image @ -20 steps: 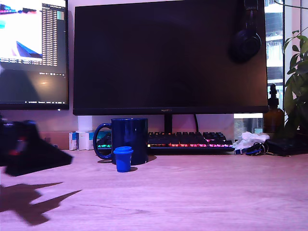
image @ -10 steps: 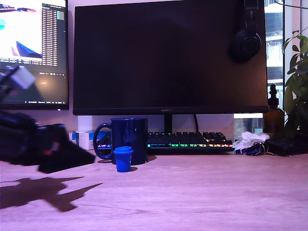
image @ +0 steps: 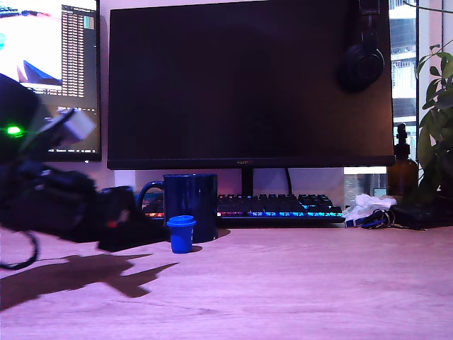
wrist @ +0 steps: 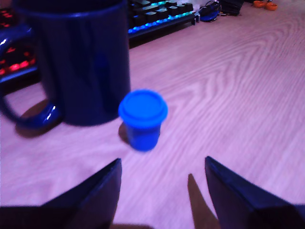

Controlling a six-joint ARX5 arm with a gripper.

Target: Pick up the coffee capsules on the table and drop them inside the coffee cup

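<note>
- Only one coffee capsule (wrist: 142,119), the blue one, shows; it stands upright on the tabletop (image: 297,283) just in front of the coffee cup (image: 190,205).
- The gripper (wrist: 162,191) is blurred in the exterior view; its jaws are partly open, empty, near the capsule.
- Bare wood lies toward the exterior view's right.

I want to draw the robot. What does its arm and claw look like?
The arm is chunky and black, with a glowing green light, a whitish block near its top and a small red mark close to the gripper. A dark cable loops underneath. The wrist view shows two dark, pointed, wedge-shaped fingers.
</note>
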